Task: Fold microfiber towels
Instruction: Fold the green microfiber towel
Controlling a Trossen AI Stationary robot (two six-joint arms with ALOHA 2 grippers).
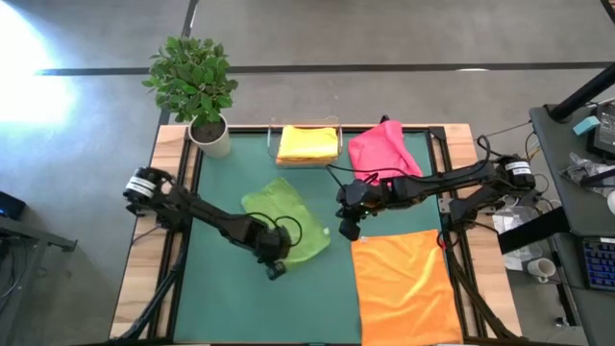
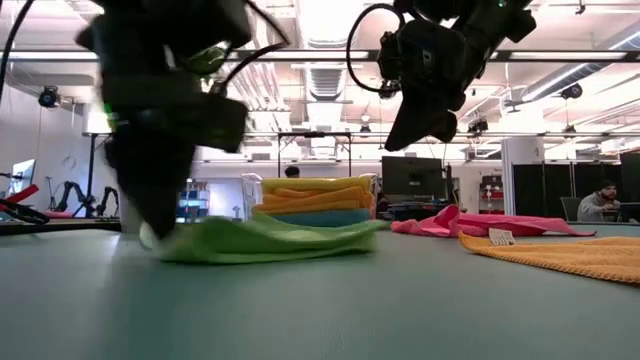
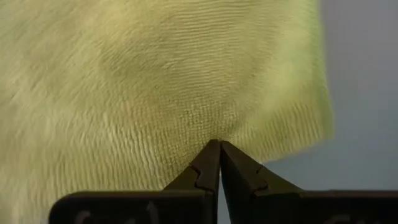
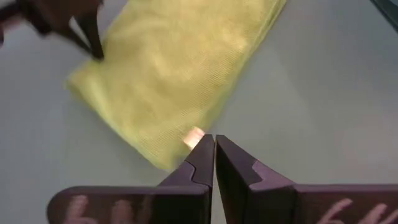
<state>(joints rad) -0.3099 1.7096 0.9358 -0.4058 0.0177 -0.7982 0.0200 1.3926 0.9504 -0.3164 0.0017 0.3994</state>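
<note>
Two grippers are over the green mat, and the work at this moment centres on the green towel (image 1: 286,223). It lies left of the mat's middle, already doubled over into a narrow band. In the high view its long axis runs diagonally, from the far left near the potted plant (image 1: 195,85) down toward the near right. The left gripper (image 1: 277,267) has its fingers pressed together at the towel's near edge, tips down on the cloth; the left wrist view shows them meeting right where the weave begins, though whether they pinch any fabric cannot be told. The right gripper (image 1: 348,229) hangs above the mat just beside the towel's right end, its fingers also together and holding nothing.

The step in hand looks like the last of the green towel's fold, smoothing or pressing it. Next would likely come a second fold across the short axis, or carrying it to the tray (image 1: 274,130) at the far edge, where the yellow towel (image 1: 307,143) tops a stack. Either calls for the fingers to part and take an edge cleanly without dragging the layers askew.

Still waiting are the pink towel (image 1: 380,151), bunched at the far right, and the orange towel (image 1: 404,285), spread flat at the near right.
</note>
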